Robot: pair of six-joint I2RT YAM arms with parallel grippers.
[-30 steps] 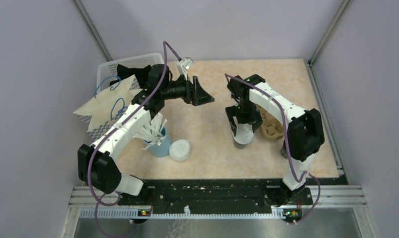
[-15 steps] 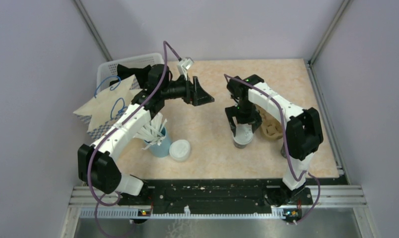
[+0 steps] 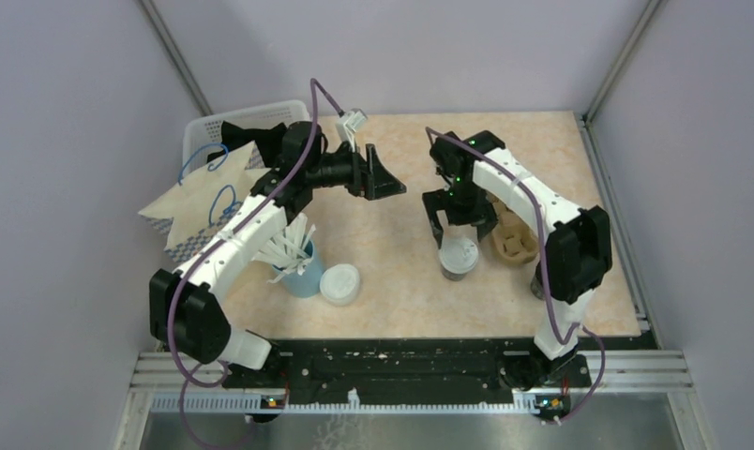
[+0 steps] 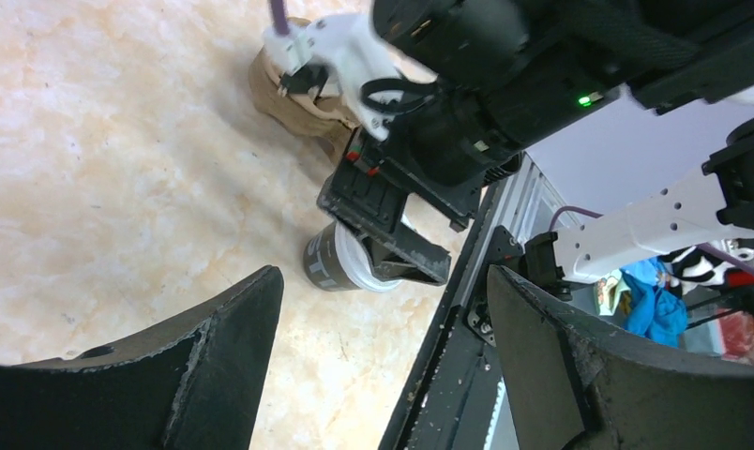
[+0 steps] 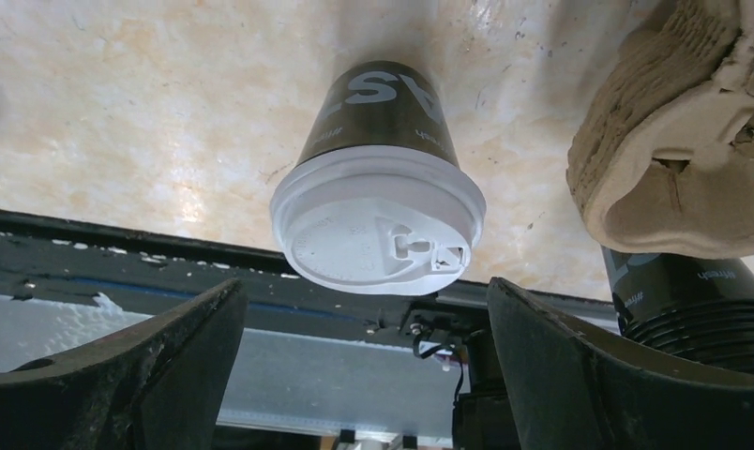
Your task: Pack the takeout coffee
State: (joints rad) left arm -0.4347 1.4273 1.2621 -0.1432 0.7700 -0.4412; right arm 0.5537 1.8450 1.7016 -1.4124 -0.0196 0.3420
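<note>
Directly above the takeout coffee (image 5: 378, 178), the right gripper (image 3: 459, 228) hangs pointing down with its two black fingers (image 5: 158, 375) spread apart, one on each side of the cup and neither touching it; the right wrist view shows a clear gap between each finger and the lid. The coffee stands upright on the tabletop (image 3: 392, 253), right of the middle and closer to the near edge than to the far one, its dark body printed with pale lettering and its round greyish-white lid (image 5: 378, 230) seated on the rim. Just to its right, toward the right edge, lies a brown moulded-pulp cup carrier (image 3: 514, 244), near the coffee but apart from it, and a lidless black cup (image 5: 692, 291) sits at the carrier's near side, partly hidden by it; whether the two touch I cannot tell. The left gripper (image 3: 384, 176) is held above the tabletop toward the far edge, left of the right arm and well apart from the coffee, its fingers also wide apart and gripping nothing. Toward the near left corner stands a light blue cup (image 3: 303, 272) of white straws, with a loose white lid (image 3: 340, 284) lying flat just beside it on its right. In the far left corner sits a white basket (image 3: 200, 131), and beside it, along the left edge, a pale paper bag (image 3: 190, 211) with blue cord handles
</note>
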